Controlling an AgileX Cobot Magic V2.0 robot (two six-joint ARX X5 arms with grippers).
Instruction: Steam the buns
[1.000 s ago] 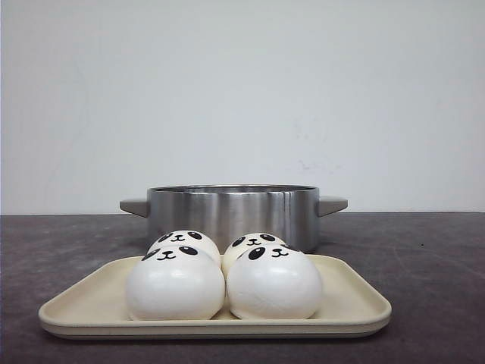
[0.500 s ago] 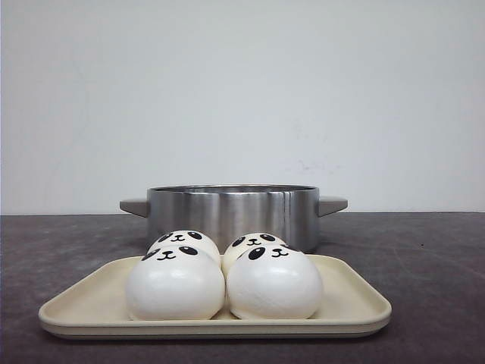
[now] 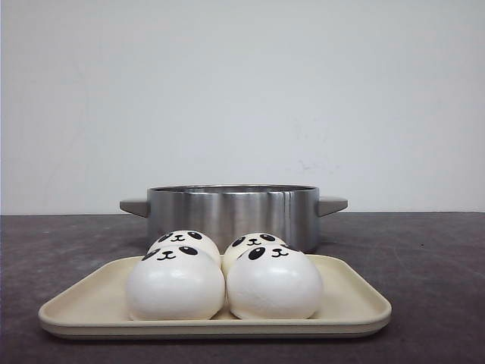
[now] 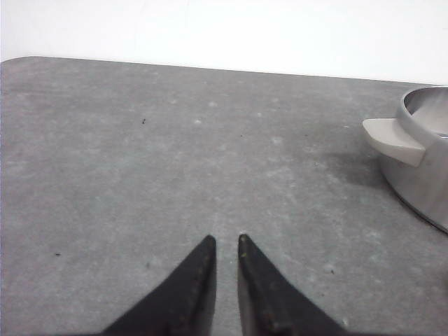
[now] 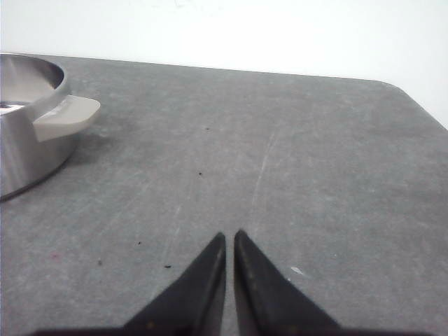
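1. Four buns [image 3: 224, 274] with black panda faces sit clustered on a cream tray [image 3: 356, 307], low in the centre of the front view: two in front, touching side by side, and two behind them, mostly hidden.
2. A steel pot [image 3: 231, 209] with pale side handles stands just behind the tray, mid-frame, on the dark grey surface [image 3: 424, 250].
3. The left tool [image 4: 225, 241] hovers over bare surface, its black tips close together with a narrow gap, holding nothing; the pot's handle [image 4: 393, 140] shows at the right edge of that frame.
4. The right tool [image 5: 229, 236] is likewise nearly closed and empty, with the pot at the upper left of its frame.
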